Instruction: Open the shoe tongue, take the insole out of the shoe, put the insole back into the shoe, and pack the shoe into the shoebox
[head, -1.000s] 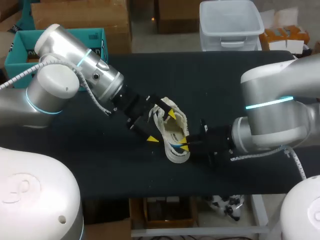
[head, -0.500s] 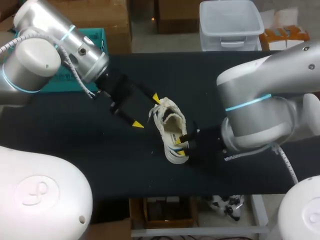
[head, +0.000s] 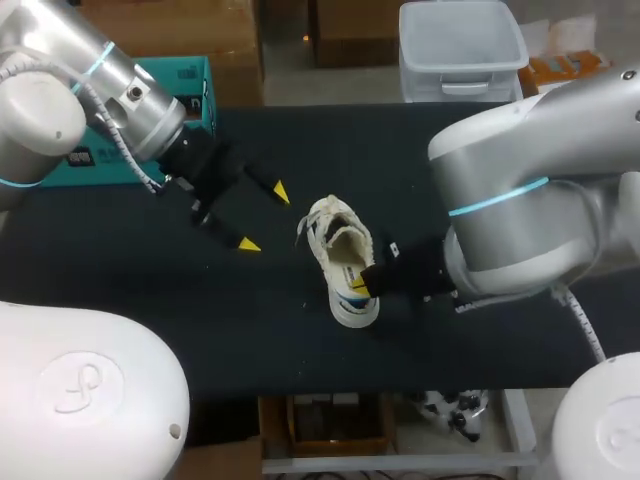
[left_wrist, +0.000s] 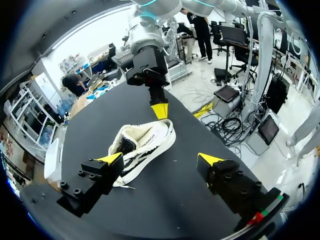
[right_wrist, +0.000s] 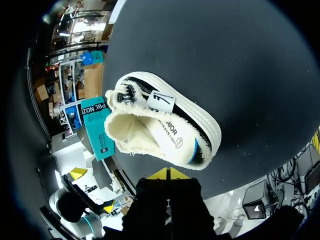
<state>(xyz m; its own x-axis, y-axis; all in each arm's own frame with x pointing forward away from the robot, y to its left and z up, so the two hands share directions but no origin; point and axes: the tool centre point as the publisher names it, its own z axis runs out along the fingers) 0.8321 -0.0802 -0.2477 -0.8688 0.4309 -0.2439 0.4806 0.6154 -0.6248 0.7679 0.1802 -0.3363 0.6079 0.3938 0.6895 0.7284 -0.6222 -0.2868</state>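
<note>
The white sneaker lies mid-frame with its opening facing up. The right gripper, tips pressed together on nothing, sits just beside its heel. With nothing pinning the shoe, a push there could slide or tip it. The left gripper hangs spread at upper left, between the shoe and the teal shoebox.

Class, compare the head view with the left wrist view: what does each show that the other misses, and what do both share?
Only the head view shows the teal shoebox by the table's far left corner. Only the left wrist view shows the shoe from low down, with its dark-striped side. Both show the shoe, the open left gripper apart from it, and the right gripper at its heel.
</note>
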